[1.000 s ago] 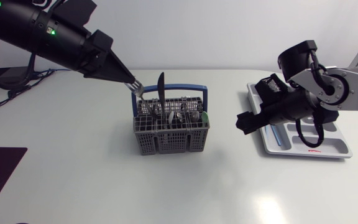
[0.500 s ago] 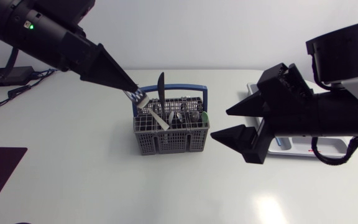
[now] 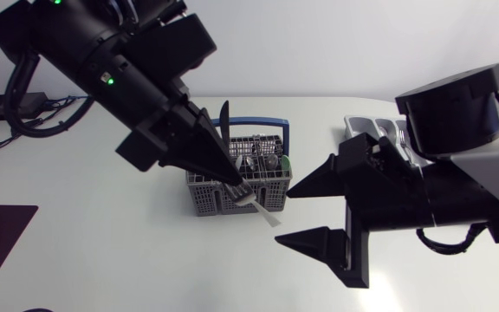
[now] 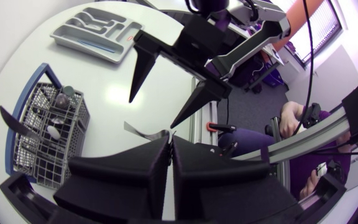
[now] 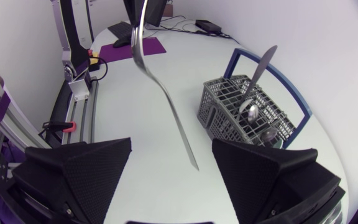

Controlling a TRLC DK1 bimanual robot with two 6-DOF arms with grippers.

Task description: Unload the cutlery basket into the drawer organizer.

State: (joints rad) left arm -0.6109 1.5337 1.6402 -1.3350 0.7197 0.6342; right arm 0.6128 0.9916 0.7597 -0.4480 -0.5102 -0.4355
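Fork [image 3: 262, 212] tight in left pincer [image 3: 234, 185]; right pincer [image 3: 282, 215] wide apart.

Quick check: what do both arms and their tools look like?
Left arm: bulky matte black housing, green indicator lights, black cables at its base. Right arm: black housing, silver-grey link, looped black cable. Left tool and right tool: matte black, two broad wedge-shaped fingers each.

The left arm [image 3: 102, 61] is matte black and boxy, with small green lights [image 3: 104, 81] behind its tapering wedge fingers [image 3: 193, 149]. The right arm [image 3: 453, 113] pairs a black drum joint with a silver-grey link; a black cable [image 3: 447, 248] loops behind its finely dimpled fingers [image 5: 73, 171].
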